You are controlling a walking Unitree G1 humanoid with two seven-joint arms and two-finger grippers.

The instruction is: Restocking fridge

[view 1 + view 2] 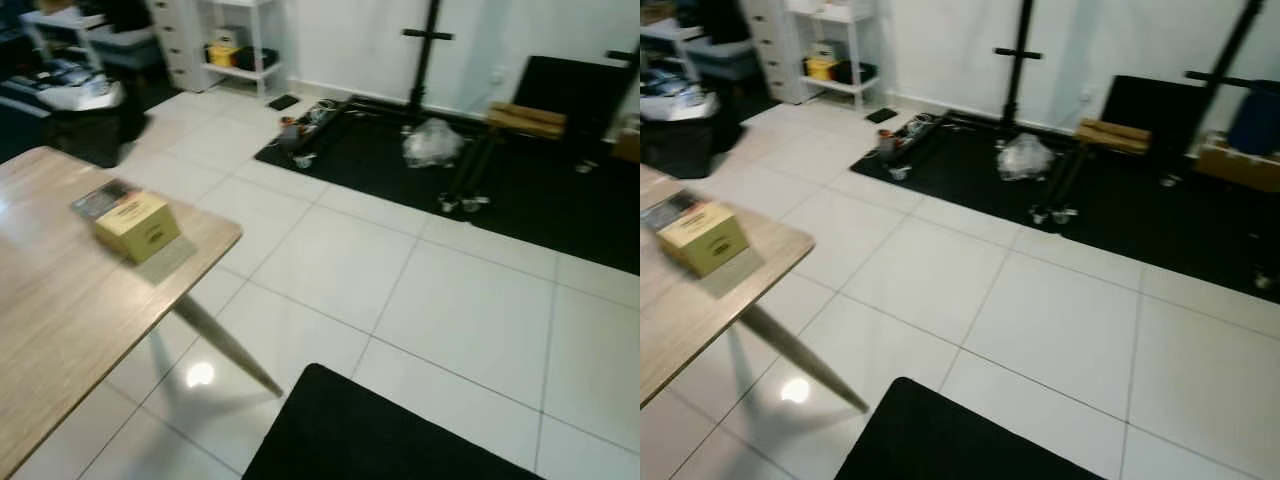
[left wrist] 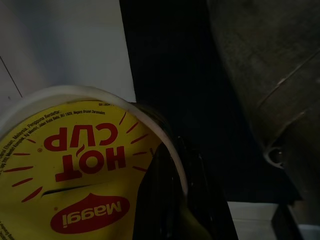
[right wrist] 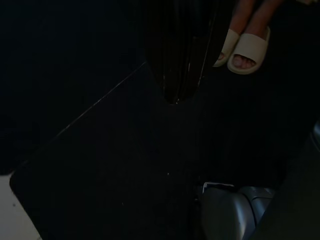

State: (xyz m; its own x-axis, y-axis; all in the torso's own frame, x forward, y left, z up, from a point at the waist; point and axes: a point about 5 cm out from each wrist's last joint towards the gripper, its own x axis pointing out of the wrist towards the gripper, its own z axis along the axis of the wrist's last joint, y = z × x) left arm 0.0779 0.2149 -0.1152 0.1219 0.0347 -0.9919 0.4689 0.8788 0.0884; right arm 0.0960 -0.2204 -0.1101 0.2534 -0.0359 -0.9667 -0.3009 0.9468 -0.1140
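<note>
Yellow foil fills the left wrist view: our left claw (image 2: 172,200) is clenched on the cup (image 2: 75,170), a noodle cup with a white rim and a yellow lid, one black finger pressed against its side. The arm hangs low, with pale tile and a dark mat beneath it. Our right claw (image 3: 175,75) hangs idle over another dark stretch of floor, its fingers drawn together with nothing between them; a person's feet (image 3: 242,47) in pale slippers stand just beyond its tips.

Outward, the head views are blurred, so we judge that we are walking, carrying the cup toward a fridge that is not before us. The step in hand is transport. The next move calls for finding the fridge, turning toward it, and keeping the grip firm while we go.

On our left the wooden tabletop (image 1: 60,300) juts out, its corner and slanted leg (image 1: 225,345) reaching onto the tiles; a box (image 1: 137,226) sits near that corner, and we should swing wide of it. A black mat (image 1: 380,435) lies at our feet, its edge a possible trip. Ahead the white tile floor (image 1: 440,300) is open. Farther off, a larger mat (image 1: 400,170) carries stands, cables and a plastic bag (image 1: 432,142), which we should skirt.
</note>
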